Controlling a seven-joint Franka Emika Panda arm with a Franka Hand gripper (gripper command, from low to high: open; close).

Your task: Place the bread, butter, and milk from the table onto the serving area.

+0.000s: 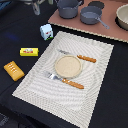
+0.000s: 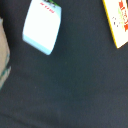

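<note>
The milk, a small white carton, stands on the black table just off the placemat's far corner. The yellow butter packet and the orange ridged bread lie on the table toward the exterior view's left of the striped placemat. Only a grey part of my gripper shows at the top edge, above and behind the milk. The wrist view shows the milk and the butter, but no fingers.
On the placemat are a tan plate, a fork and a wooden-handled knife. A pinkish-brown board at the back holds grey pots.
</note>
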